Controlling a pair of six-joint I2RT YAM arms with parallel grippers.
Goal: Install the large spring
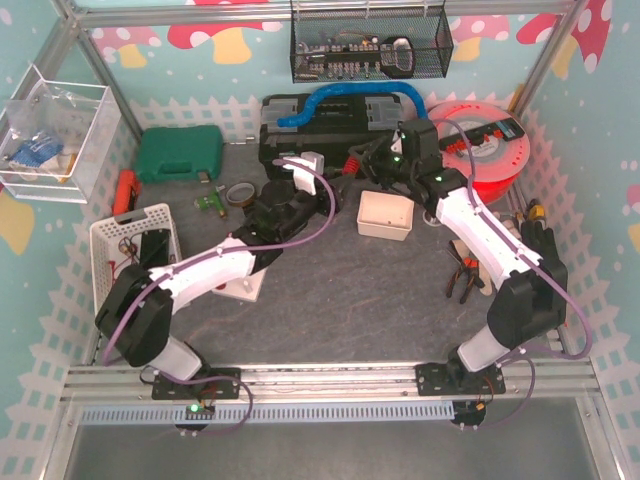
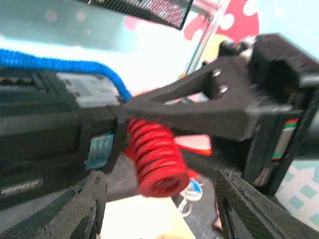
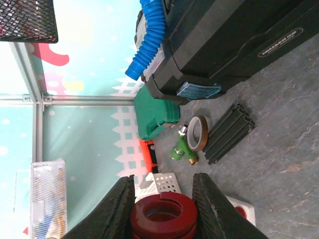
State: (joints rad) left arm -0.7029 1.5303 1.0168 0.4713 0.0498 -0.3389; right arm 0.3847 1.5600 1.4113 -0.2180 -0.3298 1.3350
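The large red spring (image 3: 163,215) is gripped across its coils between the black fingers of my right gripper (image 3: 163,191), its open end facing the camera. In the left wrist view the spring (image 2: 155,162) hangs in the air in front of the black toolbox (image 2: 40,149), pinched by the right gripper's fingers (image 2: 199,107). My left gripper (image 2: 160,198) is open and empty, its pads on either side just below the spring, apart from it. From above, both grippers (image 1: 305,165) (image 1: 375,160) meet near the toolbox (image 1: 330,120).
A white block with a red part (image 3: 240,210) lies below, under the left arm (image 1: 240,285). A cream box (image 1: 385,215), tape roll (image 1: 240,193), green fitting (image 3: 182,149), black rails (image 3: 227,133), green case (image 1: 178,153), white basket (image 1: 135,240), red spool (image 1: 490,150) and pliers (image 1: 462,275) surround them.
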